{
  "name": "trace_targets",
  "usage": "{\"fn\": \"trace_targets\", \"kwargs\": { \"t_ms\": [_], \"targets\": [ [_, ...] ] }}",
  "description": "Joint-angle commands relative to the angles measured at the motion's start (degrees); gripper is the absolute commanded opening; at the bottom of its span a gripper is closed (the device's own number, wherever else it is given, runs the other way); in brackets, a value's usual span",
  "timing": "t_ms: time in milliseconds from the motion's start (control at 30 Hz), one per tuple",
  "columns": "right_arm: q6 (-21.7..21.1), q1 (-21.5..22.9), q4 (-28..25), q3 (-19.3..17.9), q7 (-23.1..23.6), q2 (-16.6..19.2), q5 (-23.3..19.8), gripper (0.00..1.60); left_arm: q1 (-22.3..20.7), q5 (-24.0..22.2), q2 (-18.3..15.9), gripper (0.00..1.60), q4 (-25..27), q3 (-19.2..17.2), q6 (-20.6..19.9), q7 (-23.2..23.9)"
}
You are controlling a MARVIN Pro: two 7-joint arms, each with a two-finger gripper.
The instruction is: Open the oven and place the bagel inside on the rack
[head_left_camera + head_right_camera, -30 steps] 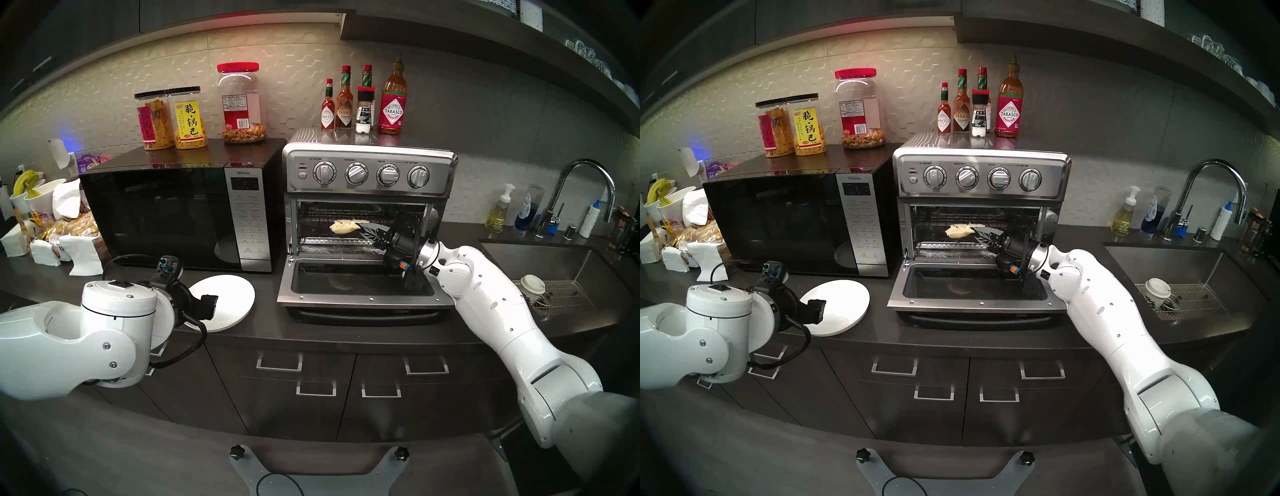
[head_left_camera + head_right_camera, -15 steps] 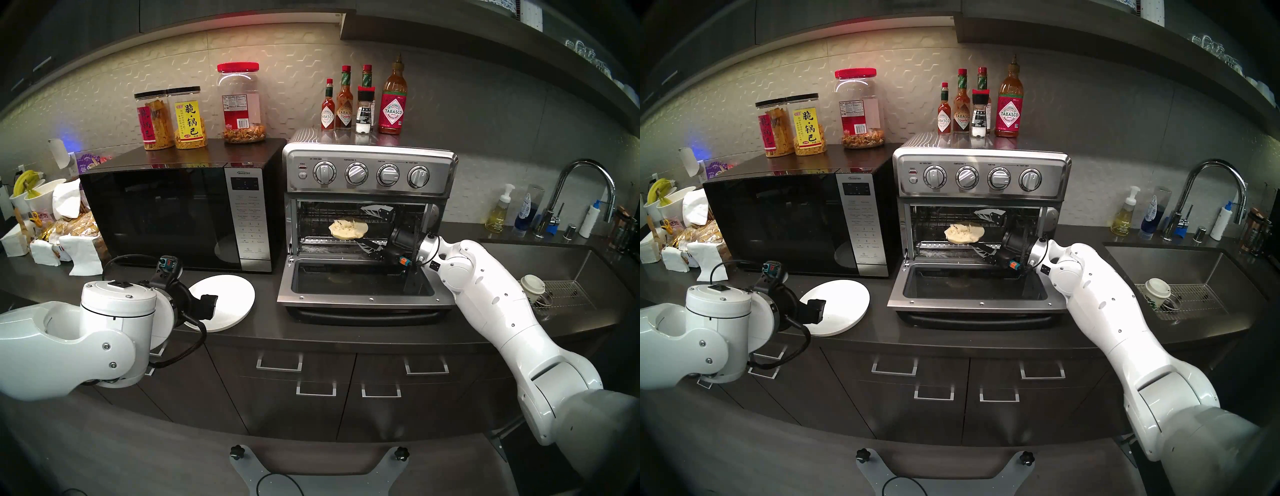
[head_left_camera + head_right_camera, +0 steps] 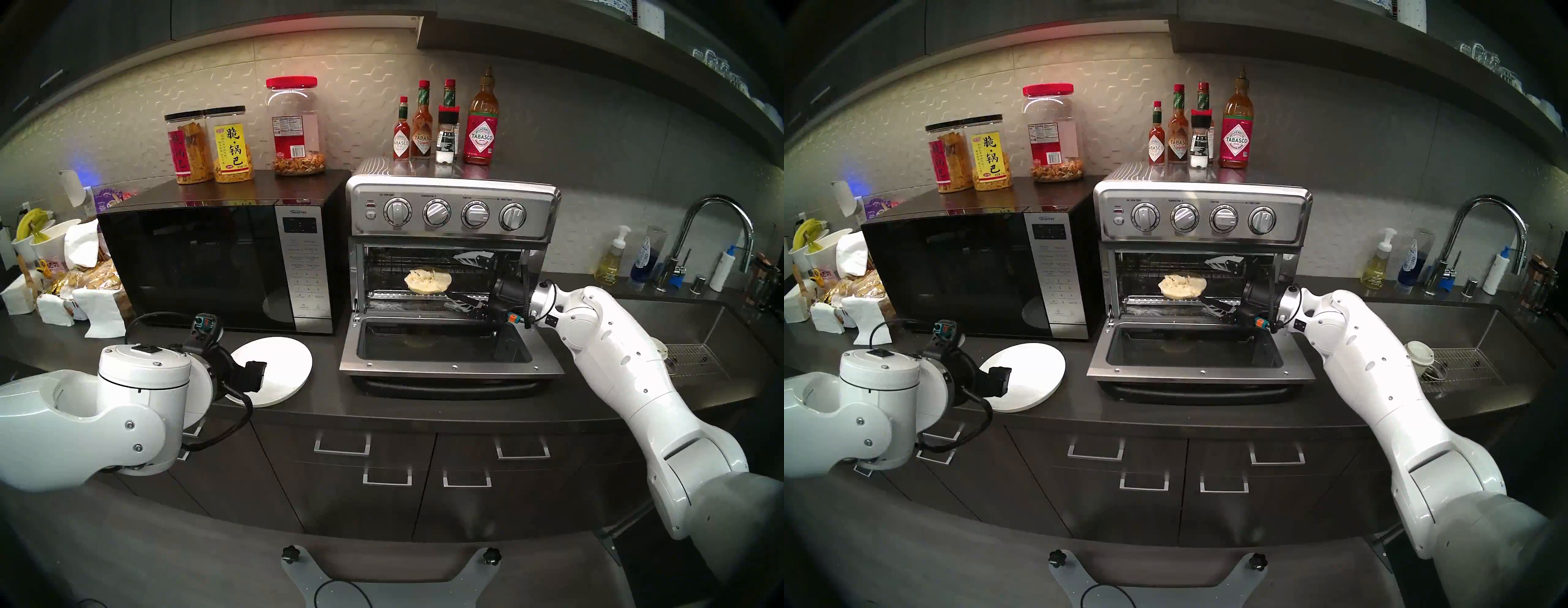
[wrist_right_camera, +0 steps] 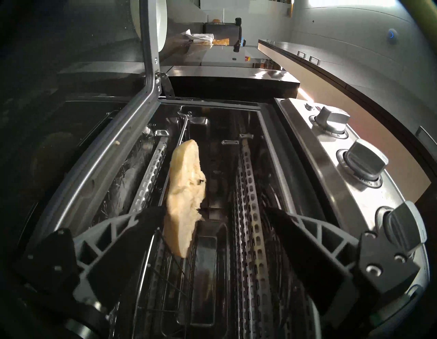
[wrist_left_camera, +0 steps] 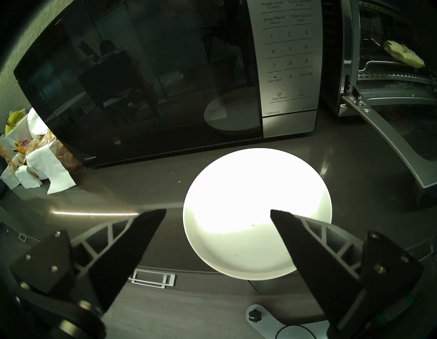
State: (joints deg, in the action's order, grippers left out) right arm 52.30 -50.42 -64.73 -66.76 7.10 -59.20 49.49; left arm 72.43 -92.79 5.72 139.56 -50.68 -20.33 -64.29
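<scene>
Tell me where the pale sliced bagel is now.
In the head view, the pale sliced bagel lies on the thin wire rack inside the open stainless-steel toaster oven.

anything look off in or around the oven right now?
Nothing major. The bagel lies flat on the rack inside the open oven, near the front edge. The right gripper is open, one of its fingers still under the bagel's edge. A few crumbs dot the empty plate.
</scene>
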Motion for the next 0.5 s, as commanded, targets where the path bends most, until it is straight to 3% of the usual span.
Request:
{"fn": "trace_targets", "kwargs": {
  "t_ms": [0, 267, 400, 467],
  "targets": [
    [2.38, 1.95, -1.49, -1.01, 1.40, 1.38, -3.05, 0.73, 0.28, 0.41, 0.01, 1.60, 0.44, -1.76, -0.10, 0.12],
    [2.70, -1.32, -5.86, -2.08, 2.45, 4.29, -7.92, 0.87, 1.10, 0.50, 0.01, 1.60, 0.44, -2.55, -0.10, 0.23],
    [2.70, -3.93, -9.30, -2.22, 2.55, 5.43, -10.92, 0.66, 1.43, 0.54, 0.01, 1.60, 0.44, -2.86, -0.09, 0.27],
    [2.70, -5.37, -10.69, -2.39, 2.51, 5.92, -12.53, 0.64, 1.67, 0.58, 0.01, 1.60, 0.44, -3.10, -0.09, 0.31]
  ]
}}
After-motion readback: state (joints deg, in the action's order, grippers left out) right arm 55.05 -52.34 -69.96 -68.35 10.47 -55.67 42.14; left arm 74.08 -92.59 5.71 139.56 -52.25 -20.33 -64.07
